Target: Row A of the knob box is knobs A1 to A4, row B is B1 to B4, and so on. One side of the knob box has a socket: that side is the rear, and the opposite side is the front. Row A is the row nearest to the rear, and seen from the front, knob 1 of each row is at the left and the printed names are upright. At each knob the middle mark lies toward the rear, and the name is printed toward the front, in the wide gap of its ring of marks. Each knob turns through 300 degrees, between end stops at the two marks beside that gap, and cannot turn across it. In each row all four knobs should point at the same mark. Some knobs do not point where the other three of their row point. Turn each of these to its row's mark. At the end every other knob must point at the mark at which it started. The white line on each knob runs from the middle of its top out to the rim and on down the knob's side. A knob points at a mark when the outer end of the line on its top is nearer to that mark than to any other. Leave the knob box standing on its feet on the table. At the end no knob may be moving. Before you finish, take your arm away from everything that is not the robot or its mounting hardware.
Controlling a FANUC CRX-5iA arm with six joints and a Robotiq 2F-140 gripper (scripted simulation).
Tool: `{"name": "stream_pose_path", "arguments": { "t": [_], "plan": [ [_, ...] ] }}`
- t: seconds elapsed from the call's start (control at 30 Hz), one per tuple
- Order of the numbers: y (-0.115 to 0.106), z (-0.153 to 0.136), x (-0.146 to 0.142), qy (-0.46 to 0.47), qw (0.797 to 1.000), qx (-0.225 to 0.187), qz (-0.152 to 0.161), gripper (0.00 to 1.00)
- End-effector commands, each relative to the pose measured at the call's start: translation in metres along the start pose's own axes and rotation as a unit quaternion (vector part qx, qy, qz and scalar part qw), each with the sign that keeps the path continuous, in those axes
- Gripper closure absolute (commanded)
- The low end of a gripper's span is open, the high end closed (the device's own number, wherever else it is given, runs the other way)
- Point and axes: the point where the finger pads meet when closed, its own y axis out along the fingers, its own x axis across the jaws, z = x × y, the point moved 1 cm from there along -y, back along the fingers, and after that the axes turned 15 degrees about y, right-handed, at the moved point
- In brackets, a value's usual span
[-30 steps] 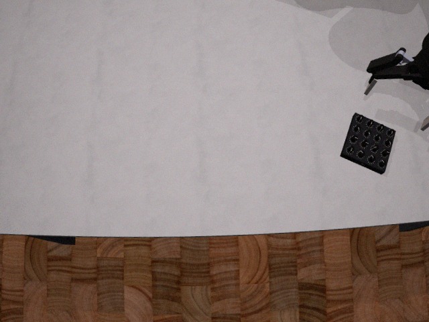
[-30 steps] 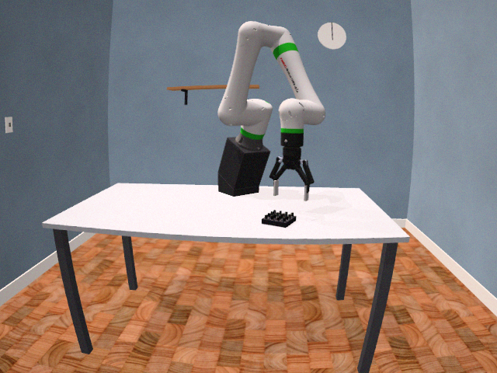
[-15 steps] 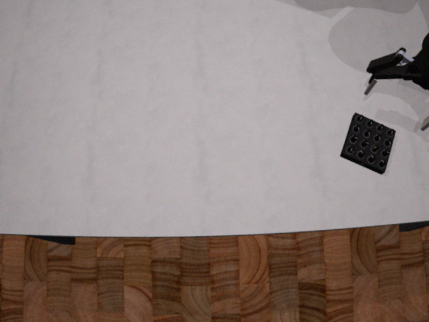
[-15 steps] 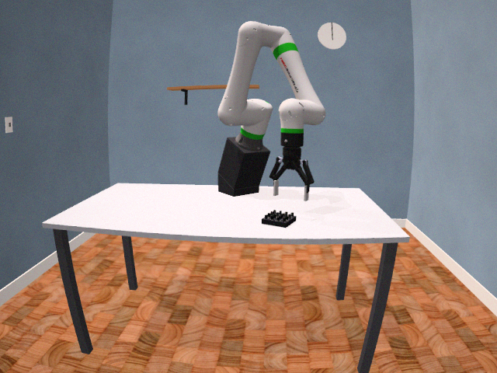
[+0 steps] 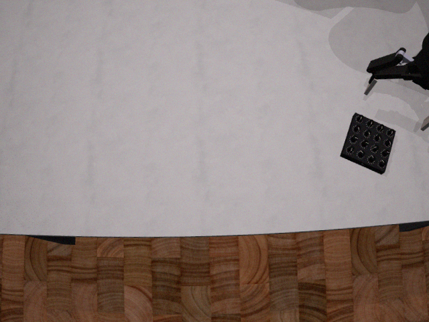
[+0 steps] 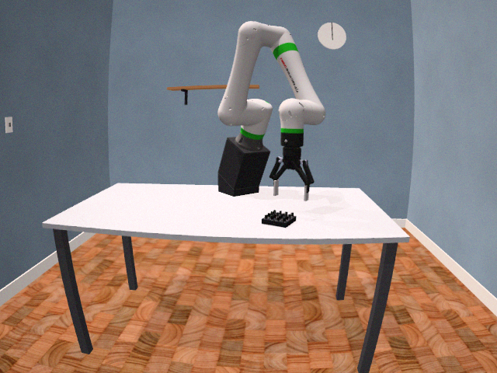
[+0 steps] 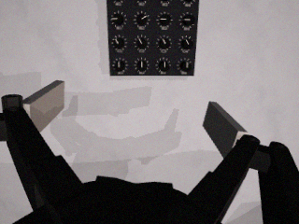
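While the exterior view takes in the whole arm [image 6: 297,74] and all four corners of the worktop [image 5: 173,121] [image 6: 160,208] [image 7: 252,47], the top view cuts off most of the gripper [image 5: 394,111] [image 6: 290,196] [image 7: 136,104] at its right side. The jaws stand wide apart, with nothing between them, above the worktop. Seen from outside, the black pedestal [image 6: 221,187] stands by the far long edge, and the knob box [image 5: 368,143] [image 6: 280,221] [image 7: 153,32] lies nearer the near long edge, right of its middle and closer to the near right corner than to the near left. From above, the box sits askew to that near edge, its knobs too small to read surely.

Only the wrist view shows the lines clearly. In the row nearest the gripper they run about upright; in the next, they lean up and left. One row farther, the second knob from the left [image 7: 141,20] points up and right, whereas the lines beside it lie roughly level. The farthest row is cut by the picture's top.

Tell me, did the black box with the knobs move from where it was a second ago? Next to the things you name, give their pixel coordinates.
No, the black box [image 5: 368,143] [image 6: 278,221] [image 7: 153,54] looks just as far from the table's front edge [image 5: 238,235] [image 6: 224,239] as before.
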Motion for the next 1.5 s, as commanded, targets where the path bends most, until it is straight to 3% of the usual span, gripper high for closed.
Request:
{"name": "stream_pose_path", "arguments": {
  "t": [0.0, 1.03, 1.3, 1.37, 1.47],
  "plan": [
    [0.000, 0.000, 0.000, 0.000, 1.000, 0.000, 0.000, 0.00],
    [0.000, 0.001, 0.000, 0.008, 1.000, 0.000, 0.000, 0.00],
    [-0.002, 0.014, 0.001, 0.159, 0.987, 0.002, -0.001, 0.00],
    [-0.002, 0.014, 0.001, 0.159, 0.987, 0.002, -0.001, 0.00],
    [-0.002, 0.021, 0.001, 0.241, 0.971, 0.003, -0.002, 0.00]
  ]
}}
